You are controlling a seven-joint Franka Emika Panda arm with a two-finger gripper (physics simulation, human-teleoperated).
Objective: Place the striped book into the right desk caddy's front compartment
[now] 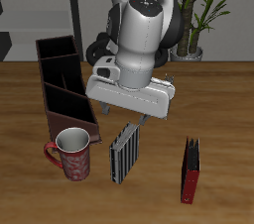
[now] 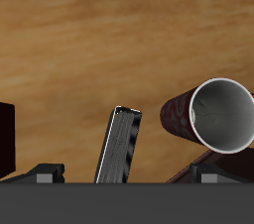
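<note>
The work surface is a wooden table point(image 1: 228, 109) with a warm brown grain, seen clearly in the wrist view as broad streaked planks. Behind the table, the exterior view shows a light shelving unit point(image 1: 45, 0) and a potted plant point(image 1: 203, 10) with long green leaves.

The striped book point(image 1: 123, 154) stands upright on the table, with its narrow grey, black and white stripes facing the exterior camera. The right desk caddy point(image 1: 62, 84), a long dark reddish-brown box with inner dividers, sits farther back. A dark red mug point(image 1: 73, 155) stands just beside the caddy's near end and close to the striped book. A red-and-black book point(image 1: 190, 171) stands upright, well apart from the striped book.

The gripper point(image 1: 136, 117) hangs above the striped book, apart from it. Its fingers are mostly hidden by the arm's body; the wrist view shows them wide apart, and nothing is seen held between them.
</note>
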